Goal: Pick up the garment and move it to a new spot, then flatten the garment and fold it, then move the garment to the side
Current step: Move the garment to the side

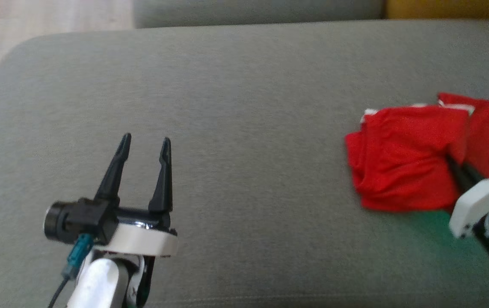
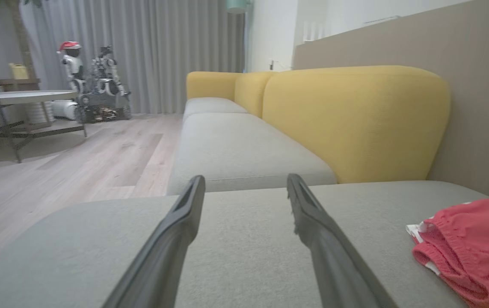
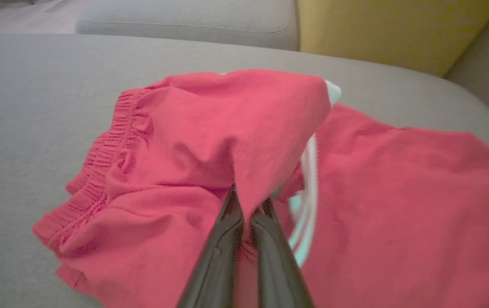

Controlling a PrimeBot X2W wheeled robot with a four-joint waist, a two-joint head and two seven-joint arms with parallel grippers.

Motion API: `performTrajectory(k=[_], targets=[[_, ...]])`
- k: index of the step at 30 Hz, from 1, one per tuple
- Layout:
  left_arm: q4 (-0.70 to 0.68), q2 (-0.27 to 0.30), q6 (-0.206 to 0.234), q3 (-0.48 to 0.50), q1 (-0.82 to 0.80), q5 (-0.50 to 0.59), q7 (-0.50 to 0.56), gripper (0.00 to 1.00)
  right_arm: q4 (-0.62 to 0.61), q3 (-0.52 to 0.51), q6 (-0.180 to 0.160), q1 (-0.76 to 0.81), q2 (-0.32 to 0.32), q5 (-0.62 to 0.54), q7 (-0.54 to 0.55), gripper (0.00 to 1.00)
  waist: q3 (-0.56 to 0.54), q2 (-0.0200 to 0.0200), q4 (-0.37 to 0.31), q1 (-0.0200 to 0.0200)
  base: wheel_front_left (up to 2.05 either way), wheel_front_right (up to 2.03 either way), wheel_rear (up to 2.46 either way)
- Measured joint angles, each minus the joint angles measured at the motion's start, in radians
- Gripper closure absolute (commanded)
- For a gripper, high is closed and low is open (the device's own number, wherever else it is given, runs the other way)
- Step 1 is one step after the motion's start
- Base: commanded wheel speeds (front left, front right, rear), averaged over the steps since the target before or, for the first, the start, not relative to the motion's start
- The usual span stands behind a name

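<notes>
**A:** Head view first. Where is the garment lying?
**B:** The red shorts (image 1: 402, 158) are lying bunched on the grey seat cushion (image 1: 244, 85), toward its right side, about midway between the back and front edges.
**A:** Any writing? And the arms?
**B:** A small mark is showing on the left forearm (image 1: 99, 282), too blurred to read. The left gripper (image 1: 146, 139) is hovering near the cushion's front edge on the left, fingers pointing up the view and standing wide apart, well away from the shorts. The right gripper (image 1: 456, 167) is reaching in from the lower right, with its dark fingers lying against the cloth.
**A:** Left wrist view?
**B:** The left gripper (image 2: 245, 179) is pointing along the cushion toward the yellow backrest (image 2: 355, 119), with nothing between its spread fingers. The shorts (image 2: 475, 244) are sitting at the lower right. A second robot (image 2: 73, 64) is standing beyond a round table (image 2: 22, 96).
**A:** Right wrist view?
**B:** The right gripper (image 3: 248, 205) is pinching a raised fold of the shorts (image 3: 210, 141), jaws pressed together on the cloth. The elastic waistband (image 3: 111, 141) is facing left and the white trim (image 3: 308, 171) is peeking out beside the fingers.
</notes>
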Motion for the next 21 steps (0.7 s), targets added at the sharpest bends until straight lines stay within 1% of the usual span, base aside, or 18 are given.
performTrajectory(k=[5,9,14,21], targets=[[-0.002,0.000,-0.018,0.003,-0.054,0.017,0.000,0.00,0.000,-0.043,0.000,-0.091,-0.037,-0.004,0.011,1.00,0.050,0.0000,-0.087,0.0000,0.00,0.00,0.00],[-0.001,-0.001,-0.031,0.002,-0.093,0.032,0.000,0.00,0.050,-0.069,0.000,-0.167,-0.046,0.010,0.020,1.00,0.098,0.0000,-0.145,0.0000,0.00,0.00,0.00],[0.002,-0.002,-0.046,-0.002,-0.141,0.044,0.000,0.00,0.134,-0.091,0.000,-0.243,-0.062,0.003,0.022,1.00,0.163,0.0000,-0.200,0.0000,0.00,0.00,0.00],[0.009,0.001,-0.064,-0.021,-0.203,0.066,0.000,0.00,0.206,-0.067,0.000,-0.378,-0.101,-0.057,-0.016,1.00,0.250,0.0000,-0.251,0.0001,0.00,0.00,0.00]])
